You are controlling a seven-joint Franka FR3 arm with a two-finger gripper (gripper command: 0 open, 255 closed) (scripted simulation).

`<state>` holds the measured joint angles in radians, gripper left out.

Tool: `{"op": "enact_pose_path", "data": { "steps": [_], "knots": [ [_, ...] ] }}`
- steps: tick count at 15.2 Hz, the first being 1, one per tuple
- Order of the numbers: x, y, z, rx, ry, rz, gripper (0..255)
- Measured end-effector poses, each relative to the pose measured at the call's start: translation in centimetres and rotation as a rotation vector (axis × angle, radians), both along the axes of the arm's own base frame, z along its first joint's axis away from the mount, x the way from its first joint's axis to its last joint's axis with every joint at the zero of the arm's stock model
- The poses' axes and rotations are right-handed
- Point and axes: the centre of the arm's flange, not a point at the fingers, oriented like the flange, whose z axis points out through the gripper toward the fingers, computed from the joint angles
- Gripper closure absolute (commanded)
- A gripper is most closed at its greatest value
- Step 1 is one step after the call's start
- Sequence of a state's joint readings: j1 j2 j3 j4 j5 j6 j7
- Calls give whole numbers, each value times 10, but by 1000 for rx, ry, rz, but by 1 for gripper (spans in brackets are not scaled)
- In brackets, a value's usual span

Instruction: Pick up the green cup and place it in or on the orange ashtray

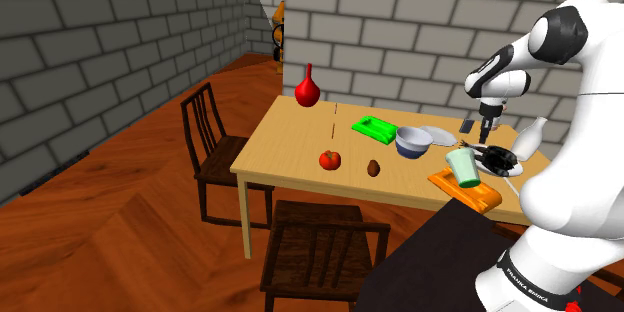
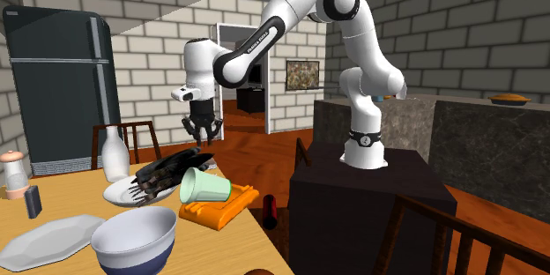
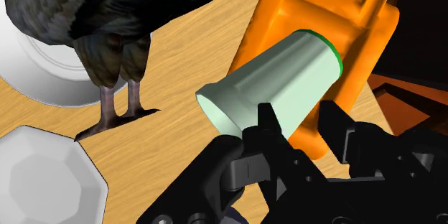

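Green cup (image 2: 204,186) lies on its side on the orange ashtray (image 2: 231,207) at the table (image 1: 300,145) edge. The gripper (image 2: 204,137) hangs above it, fingers apart, holding nothing. Placement looks done, so lift straight up with no sideways drift, since the tipped cup could roll off.

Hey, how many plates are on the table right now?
2. An octagonal plate lies beside the bowl. A round white plate sits partly beneath the dark bird figure, near the orange ashtray. Others may be hidden.
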<state>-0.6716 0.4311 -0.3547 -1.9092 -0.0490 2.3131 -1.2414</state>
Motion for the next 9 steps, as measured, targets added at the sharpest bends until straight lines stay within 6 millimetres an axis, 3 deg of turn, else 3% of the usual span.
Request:
{"op": "enact_pose_path", "data": {
  "steps": [7,8,9],
  "knots": [
    [0,0,0,0,0,0,255],
    [0,0,0,0,0,0,0],
    [0,0,0,0,0,0,0]
  ]
}}
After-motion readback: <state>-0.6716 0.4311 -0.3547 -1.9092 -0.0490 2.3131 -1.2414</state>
